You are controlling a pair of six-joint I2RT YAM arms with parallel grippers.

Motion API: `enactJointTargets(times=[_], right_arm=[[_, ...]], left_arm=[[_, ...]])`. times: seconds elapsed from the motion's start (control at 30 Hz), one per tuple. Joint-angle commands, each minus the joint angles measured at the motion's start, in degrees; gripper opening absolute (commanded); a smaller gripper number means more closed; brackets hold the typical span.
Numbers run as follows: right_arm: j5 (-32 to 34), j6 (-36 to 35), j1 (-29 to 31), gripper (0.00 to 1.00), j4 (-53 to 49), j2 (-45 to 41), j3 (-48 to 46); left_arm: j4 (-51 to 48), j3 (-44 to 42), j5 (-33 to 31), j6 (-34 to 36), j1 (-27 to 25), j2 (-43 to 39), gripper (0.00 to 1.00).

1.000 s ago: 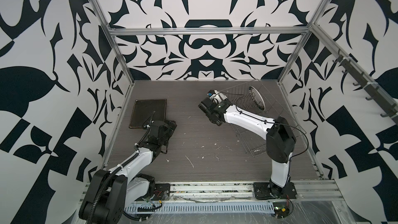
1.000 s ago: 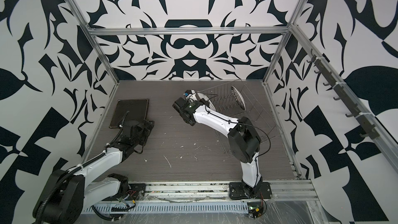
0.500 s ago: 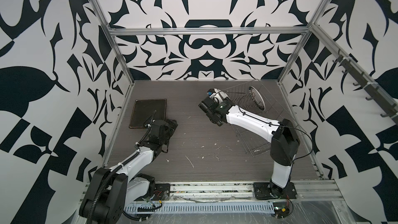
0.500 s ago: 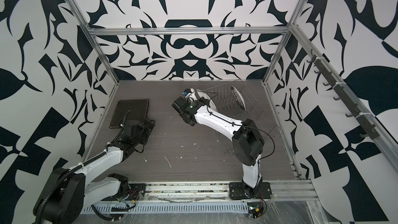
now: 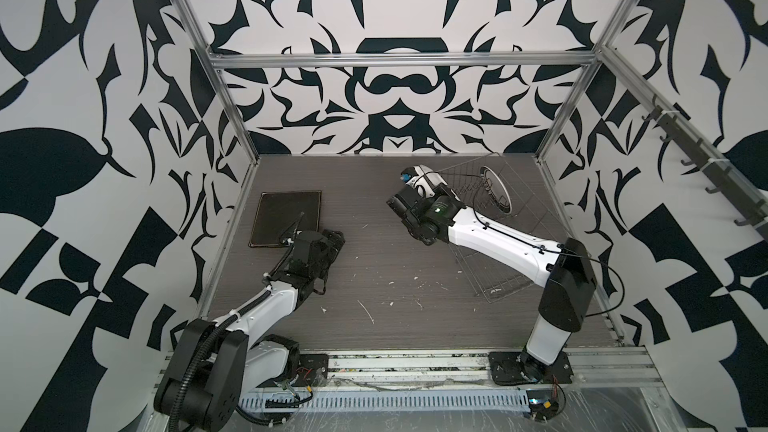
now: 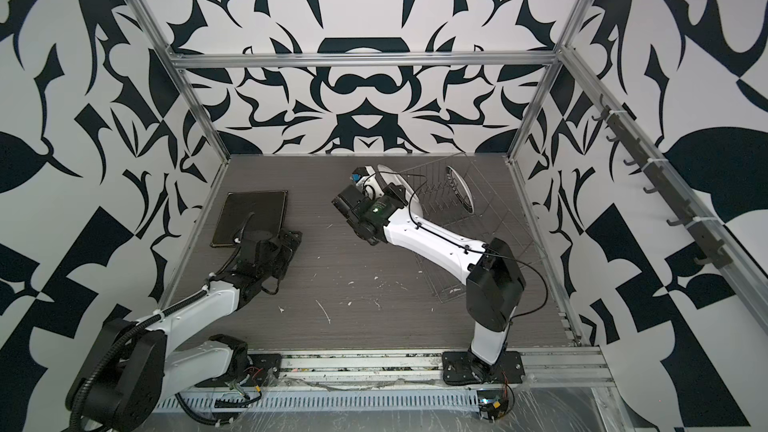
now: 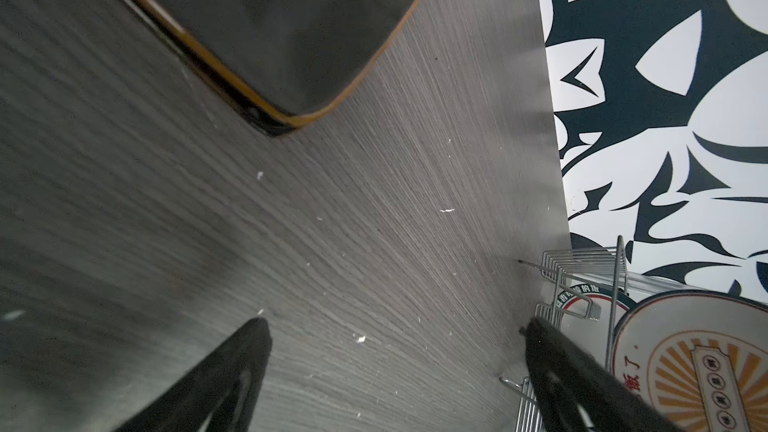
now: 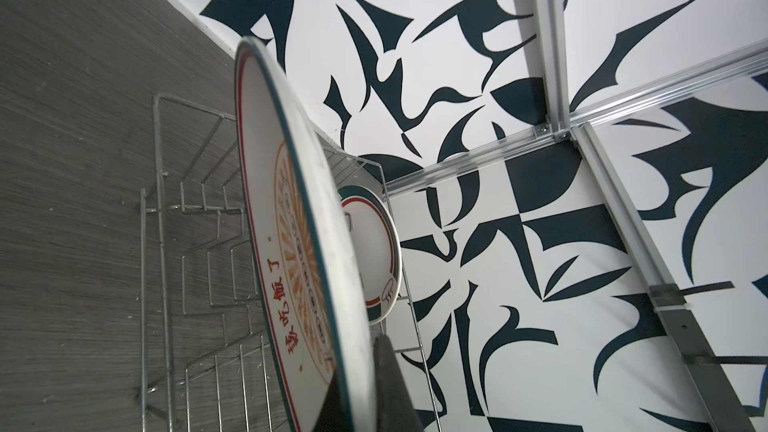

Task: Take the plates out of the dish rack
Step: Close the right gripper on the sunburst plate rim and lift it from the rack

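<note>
Looks down from high behind the arm bases in both top views, covering the whole table [image 5: 395,268]. Rides close at each wrist, catching the dish rack [image 7: 559,280] in both.

The elbow [image 5: 569,280] behind the right pincer [image 6: 374,187] has swung outward, slightly shifting the gripped round plate [image 6: 390,178].

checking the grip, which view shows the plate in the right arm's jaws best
The right wrist view: the held plate shows close up, sunburst face and green rim clear. The left wrist view catches part of its face; both top views show only a white sliver.
</note>
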Motion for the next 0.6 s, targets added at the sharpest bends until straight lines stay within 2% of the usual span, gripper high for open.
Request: enactJointTargets(times=[0.0,0.37,0.57], right_arm=[[4.69,-2.79,0.70,0.00,5.41,-3.69,-0.64],[3.88,-6.22,1.76,0.00,13.39,-9.14,-4.99],[-5.11,-1.88,1.79,0.00,17.55,-16.87,-9.65]], left_arm=[[1.39,1.90,0.74,0.05,-0.26,0.62,1.00],[2.61,3.44,3.09,1.12,-1.01,1.66,0.99],[3.99,3.89,4.42,1.59,-1.23,2.38,0.99]])
